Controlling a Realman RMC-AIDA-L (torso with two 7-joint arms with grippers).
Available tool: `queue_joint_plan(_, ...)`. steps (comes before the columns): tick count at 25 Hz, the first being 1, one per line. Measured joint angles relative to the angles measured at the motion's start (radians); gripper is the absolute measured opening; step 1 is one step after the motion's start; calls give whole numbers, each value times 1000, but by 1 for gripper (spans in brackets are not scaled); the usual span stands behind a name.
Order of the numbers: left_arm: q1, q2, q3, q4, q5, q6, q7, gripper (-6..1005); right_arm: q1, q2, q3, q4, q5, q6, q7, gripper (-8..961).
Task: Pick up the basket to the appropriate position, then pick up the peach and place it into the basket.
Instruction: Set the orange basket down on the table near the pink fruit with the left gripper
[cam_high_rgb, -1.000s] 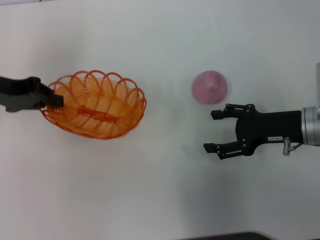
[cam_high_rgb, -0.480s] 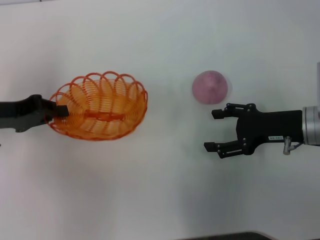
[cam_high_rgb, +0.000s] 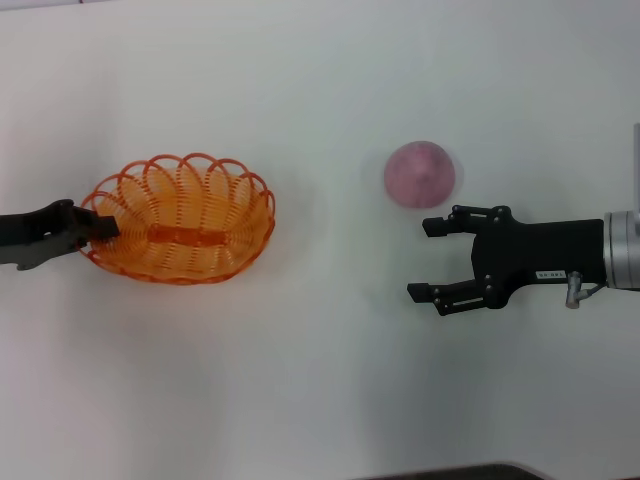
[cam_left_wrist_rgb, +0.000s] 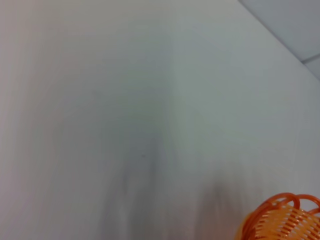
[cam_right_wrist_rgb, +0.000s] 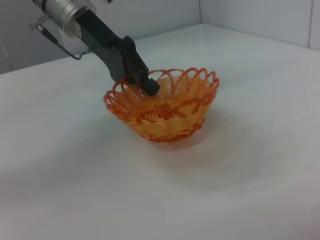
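Note:
The orange basket (cam_high_rgb: 185, 235) sits upright on the white table at the left. My left gripper (cam_high_rgb: 100, 228) is shut on its left rim. In the right wrist view the left gripper (cam_right_wrist_rgb: 150, 87) pinches the rim of the basket (cam_right_wrist_rgb: 167, 115) from above. A corner of the basket (cam_left_wrist_rgb: 282, 220) shows in the left wrist view. The pink peach (cam_high_rgb: 420, 174) lies on the table right of centre, apart from the basket. My right gripper (cam_high_rgb: 425, 261) is open just in front of the peach, with nothing between its fingers.
The white table (cam_high_rgb: 320, 380) spreads around everything. A dark edge (cam_high_rgb: 470, 472) runs along the near side. A grey wall (cam_right_wrist_rgb: 250, 15) stands behind the table in the right wrist view.
The left arm has drawn back to the left, carrying the basket with it. The basket has gone from tilted to level. The right arm and the peach have not moved.

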Motion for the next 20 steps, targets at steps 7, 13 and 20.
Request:
queue_joint_plan(7, 1, 1, 1, 0, 2, -21, -3, 102, 0, 0, 0, 0, 1, 4, 0, 947)
queue_joint_plan(13, 2, 0, 2, 1, 1, -25, -3, 106, 0, 0, 0, 1, -1, 10, 0, 947)
queue_joint_plan(20, 3, 3, 2, 1, -5, -20, -9, 111, 0, 0, -1, 1, -2, 11, 0, 947)
